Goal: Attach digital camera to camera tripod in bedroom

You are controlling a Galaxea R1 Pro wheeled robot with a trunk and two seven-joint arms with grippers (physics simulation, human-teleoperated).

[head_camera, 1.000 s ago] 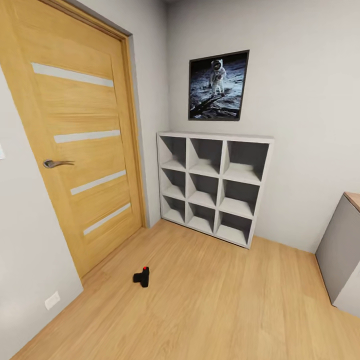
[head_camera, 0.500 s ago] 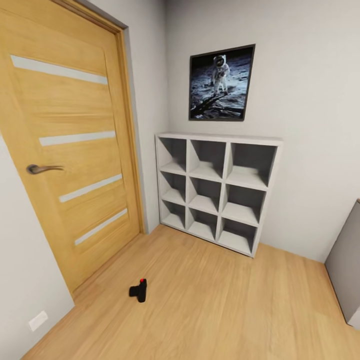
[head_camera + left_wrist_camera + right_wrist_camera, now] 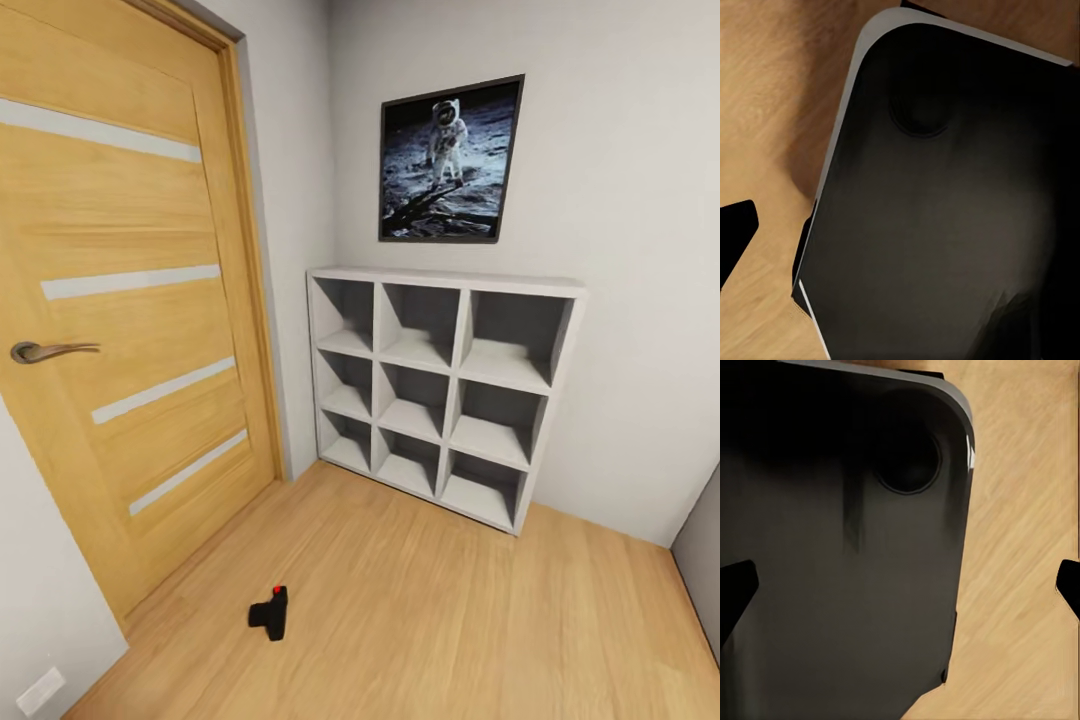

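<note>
Closed wooden door (image 3: 130, 330) at frame left. Down at lower left-centre, on the wood floor (image 3: 450, 620), digital camera (image 3: 270, 612), red button up, well apart from the white cube shelf (image 3: 440, 390) at centre right. Best to roll closer, stopping short before lowering an arm. Left claw (image 3: 735, 234): spread impossible to tell. Right claw (image 3: 902, 587): spread wide, empty, seemingly well apart from the camera.

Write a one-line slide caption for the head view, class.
Digital camera lying on the wood floor beside a closed door, near an empty cube shelf under an astronaut picture.
</note>
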